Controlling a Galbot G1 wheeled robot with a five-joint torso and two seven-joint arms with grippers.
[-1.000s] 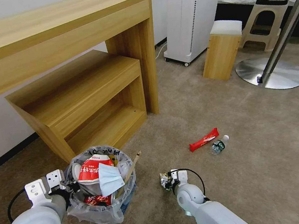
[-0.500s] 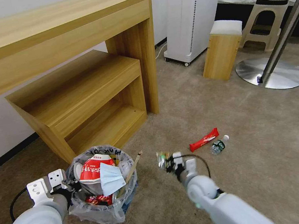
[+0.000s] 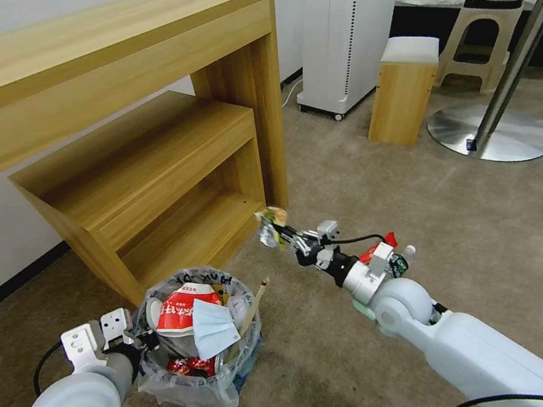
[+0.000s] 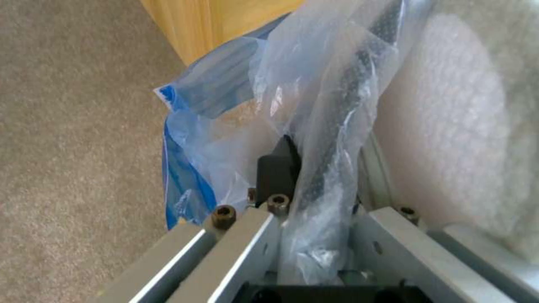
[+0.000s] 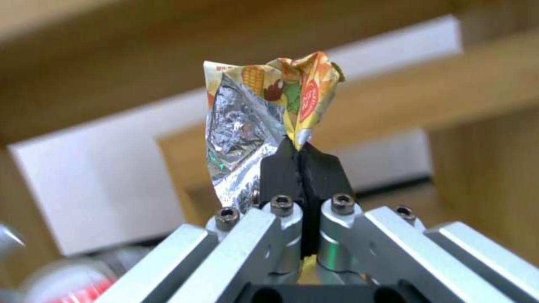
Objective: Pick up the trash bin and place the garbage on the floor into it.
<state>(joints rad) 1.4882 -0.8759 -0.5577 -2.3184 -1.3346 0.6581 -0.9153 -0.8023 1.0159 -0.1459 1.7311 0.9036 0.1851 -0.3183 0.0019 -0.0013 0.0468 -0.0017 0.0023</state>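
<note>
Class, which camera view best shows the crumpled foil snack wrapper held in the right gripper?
The right wrist view: the crumpled foil snack wrapper sits close up, pinched between the shut black fingertips of the right gripper. The head view shows it small, raised above the carpet. The left wrist view adds nothing.

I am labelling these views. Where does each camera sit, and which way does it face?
Head: high, facing forward-down at carpet, trash bin, both arms.
Left wrist: behind left hand, facing the bin's bag it pinches.
Right wrist: behind right hand, facing its snack wrapper.
Shared: wrapper shows in head view too.
</note>
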